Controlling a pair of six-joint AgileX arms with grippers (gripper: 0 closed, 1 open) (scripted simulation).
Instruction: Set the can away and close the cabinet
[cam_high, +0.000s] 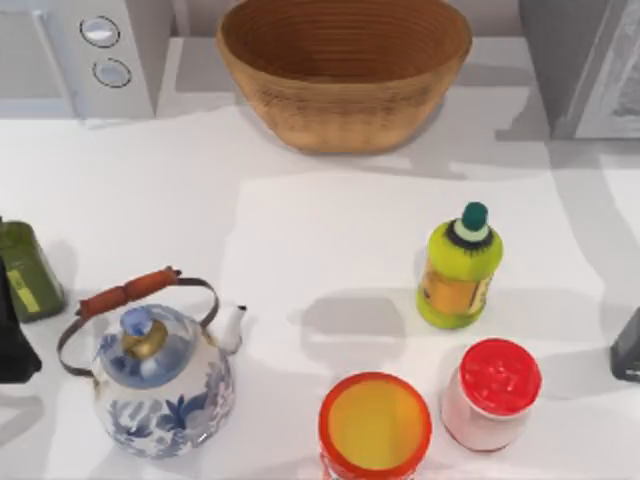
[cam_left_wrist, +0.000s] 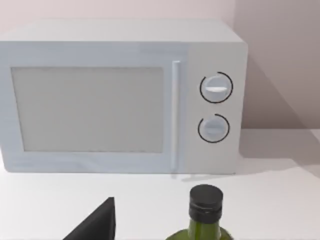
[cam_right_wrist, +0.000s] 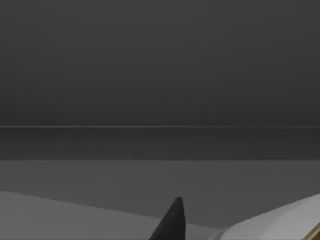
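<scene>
Orange-rimmed can (cam_high: 375, 425) front-center, yellow bottle (cam_high: 459, 268) label unreadable

No legible text, brand, number or sign was found in any view. The yellow-green bottle (cam_high: 459, 268) carries an orange label band, but its markings cannot be read. The dark green bottle (cam_high: 28, 270) at the table's left edge bears a yellowish label, likewise unreadable. The microwave (cam_left_wrist: 120, 97) has two round dials (cam_left_wrist: 216, 88) with no readable scale or figures around them. The red-lidded jar (cam_high: 492, 392) shows raised marks on its lid that cannot be made out.
</scene>
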